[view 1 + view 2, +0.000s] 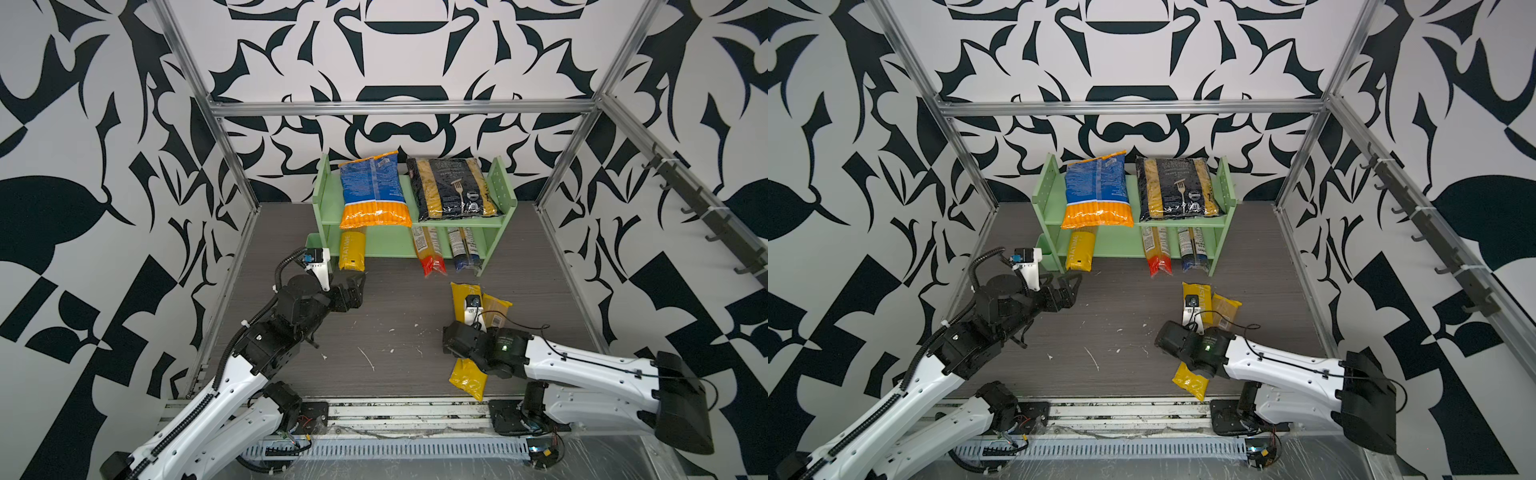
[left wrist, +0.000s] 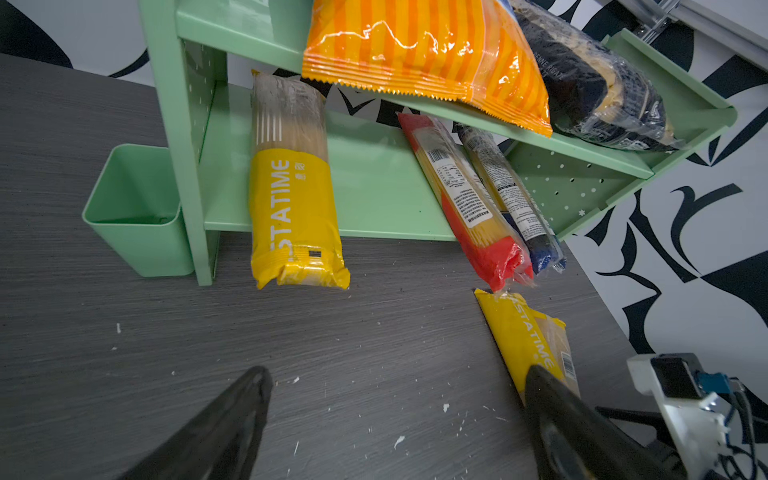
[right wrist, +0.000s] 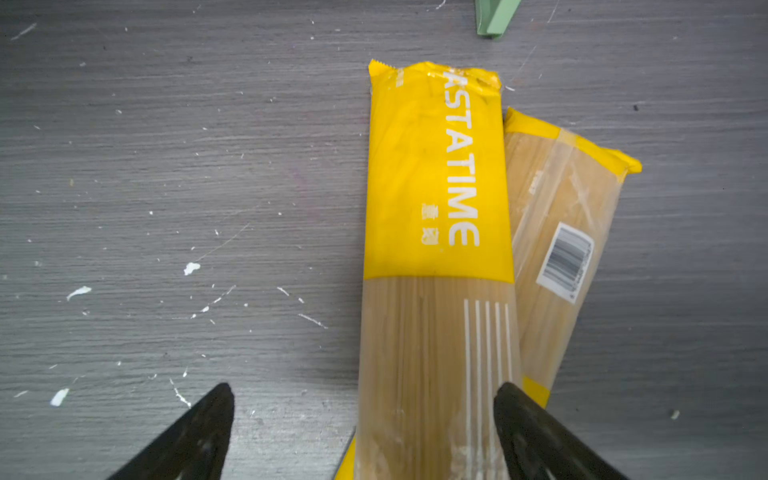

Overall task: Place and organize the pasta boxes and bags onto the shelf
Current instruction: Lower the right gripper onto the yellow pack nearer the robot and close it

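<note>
Black right pincer (image 3: 363, 388) is gaping wide, empty, above one yellow spaghetti pack (image 3: 436, 187) pointing lengthwise away from it on the desk (image 3: 166, 166), one tan pack (image 3: 557, 232) touching alongside. Meanwhile the left pincer (image 2: 397, 370) is hanging open, empty; ahead, three narrow packs (image 2: 291, 199) are poking endwise from the shelf (image 2: 374, 178), lower tier, two wide bags (image 1: 372, 191) lying above.
</note>
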You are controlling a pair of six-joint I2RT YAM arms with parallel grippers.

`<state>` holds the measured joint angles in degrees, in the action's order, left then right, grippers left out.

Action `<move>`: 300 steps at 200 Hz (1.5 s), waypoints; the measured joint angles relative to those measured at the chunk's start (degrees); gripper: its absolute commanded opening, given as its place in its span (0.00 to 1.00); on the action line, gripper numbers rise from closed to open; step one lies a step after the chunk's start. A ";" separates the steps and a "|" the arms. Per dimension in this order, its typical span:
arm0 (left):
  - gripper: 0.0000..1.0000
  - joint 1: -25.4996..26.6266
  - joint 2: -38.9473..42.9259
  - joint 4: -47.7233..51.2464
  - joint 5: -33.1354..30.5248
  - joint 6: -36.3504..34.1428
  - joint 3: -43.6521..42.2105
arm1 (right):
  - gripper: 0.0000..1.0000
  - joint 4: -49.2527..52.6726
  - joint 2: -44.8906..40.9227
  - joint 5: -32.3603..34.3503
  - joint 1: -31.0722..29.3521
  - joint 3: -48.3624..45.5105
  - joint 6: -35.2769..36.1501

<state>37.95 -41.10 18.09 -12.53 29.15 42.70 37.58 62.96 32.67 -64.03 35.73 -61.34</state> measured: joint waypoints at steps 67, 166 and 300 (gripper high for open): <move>0.99 0.00 8.00 5.16 0.48 1.79 -3.02 | 1.00 5.66 6.56 6.58 -11.19 -0.39 -15.45; 1.00 0.00 8.61 7.93 0.63 3.10 -3.08 | 1.00 11.74 1.95 7.58 -16.72 -6.84 -29.44; 0.99 0.00 9.86 10.86 0.55 3.67 -3.06 | 0.97 4.48 5.75 4.57 -16.76 -9.68 -28.94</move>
<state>37.95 -31.24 28.95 -11.99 32.82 39.64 42.06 68.71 37.23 -80.79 26.04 -90.28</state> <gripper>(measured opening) 0.995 0.978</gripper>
